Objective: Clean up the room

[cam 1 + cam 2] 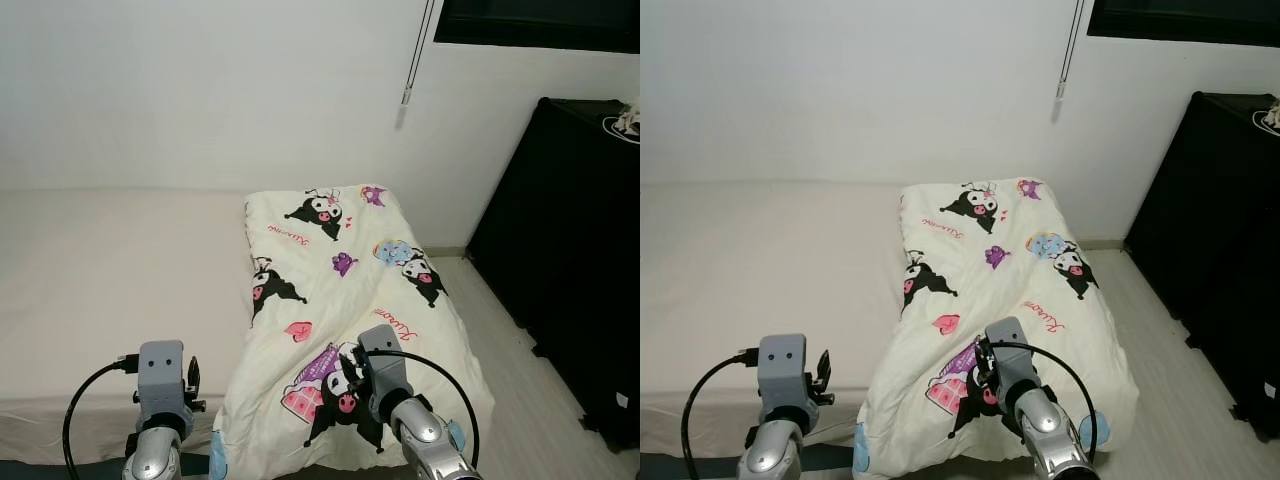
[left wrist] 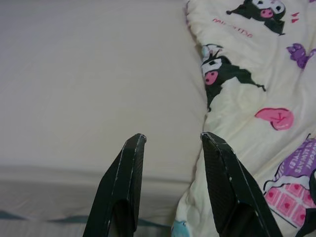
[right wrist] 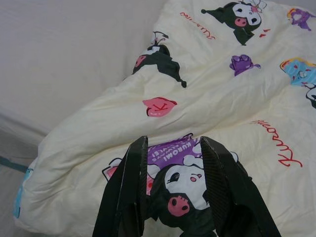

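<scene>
So the blanket (image 1: 350, 300) lies bunched on the bed (image 1: 110, 270), not spread; both grippers (image 2: 170, 143) (image 3: 173, 145) gape, holding nothing.

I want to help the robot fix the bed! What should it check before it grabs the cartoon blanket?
1. Right tool open: ok, its fingers are apart.
2. Right tool over the blanket: ok, it hovers above the near end, by the purple and black cartoon print.
3. Left tool open: ok, its fingers are apart.
4. Left tool lined up with the blanket: not ok, it sits over the bare mattress just beside the blanket's edge.
5. Blanket spread out: not ok, it is bunched on the right side of the bed and its near end hangs over the edge.
6. Either tool touching the fabric: no, both hover above it.
</scene>
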Controlling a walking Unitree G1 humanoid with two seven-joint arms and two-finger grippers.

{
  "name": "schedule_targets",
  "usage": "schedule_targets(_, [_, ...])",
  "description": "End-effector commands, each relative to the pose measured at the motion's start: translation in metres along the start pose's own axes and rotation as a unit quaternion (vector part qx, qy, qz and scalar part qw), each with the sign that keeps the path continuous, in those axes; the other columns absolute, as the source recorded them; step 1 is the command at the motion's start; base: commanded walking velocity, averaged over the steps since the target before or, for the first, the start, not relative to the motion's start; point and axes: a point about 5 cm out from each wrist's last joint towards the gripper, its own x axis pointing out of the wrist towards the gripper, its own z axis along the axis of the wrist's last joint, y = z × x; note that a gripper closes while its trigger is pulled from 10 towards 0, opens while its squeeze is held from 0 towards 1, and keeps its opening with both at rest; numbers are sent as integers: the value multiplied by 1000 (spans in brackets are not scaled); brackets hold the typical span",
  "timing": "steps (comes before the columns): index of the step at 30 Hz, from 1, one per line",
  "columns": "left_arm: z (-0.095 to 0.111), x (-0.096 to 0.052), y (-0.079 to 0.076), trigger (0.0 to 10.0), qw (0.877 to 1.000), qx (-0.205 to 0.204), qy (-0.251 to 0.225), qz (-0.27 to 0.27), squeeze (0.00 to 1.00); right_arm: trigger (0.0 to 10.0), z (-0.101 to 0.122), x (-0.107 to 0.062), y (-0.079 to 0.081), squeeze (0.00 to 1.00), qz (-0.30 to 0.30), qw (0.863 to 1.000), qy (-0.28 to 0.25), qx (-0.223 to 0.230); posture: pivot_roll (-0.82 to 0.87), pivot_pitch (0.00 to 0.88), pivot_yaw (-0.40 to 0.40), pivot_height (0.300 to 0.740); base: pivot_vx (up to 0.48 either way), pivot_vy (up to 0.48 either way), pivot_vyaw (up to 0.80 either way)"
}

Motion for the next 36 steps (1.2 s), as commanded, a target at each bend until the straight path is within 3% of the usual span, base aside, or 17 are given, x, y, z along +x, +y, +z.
schedule_targets(1, [-1, 0, -3, 10000, 1000, 8, -1, -20, 0, 10000, -2, -3, -2, 0, -12, 1000, -6, 9, -3, 84, -84, 740, 0, 0, 0])
schedule_targets(9, [1, 0, -10, 10000, 999, 13, -9, -46, 0, 10000, 2, -4, -9, 0, -26, 999, -23, 14, -7, 84, -80, 740, 0, 0, 0])
schedule_targets(18, [3, 2, -9, 10000, 999, 4, -13, -38, 0, 10000, 2, -5, -10, 0, -28, 999, -24, 16, -7, 82, -78, 740, 0, 0, 0])
schedule_targets(36, [6, 3, -7, 10000, 999, 5, -20, -42, 0, 10000, 1, -5, -9, 0, -29, 999, -25, 20, -2, 85, -76, 740, 0, 452, 0])
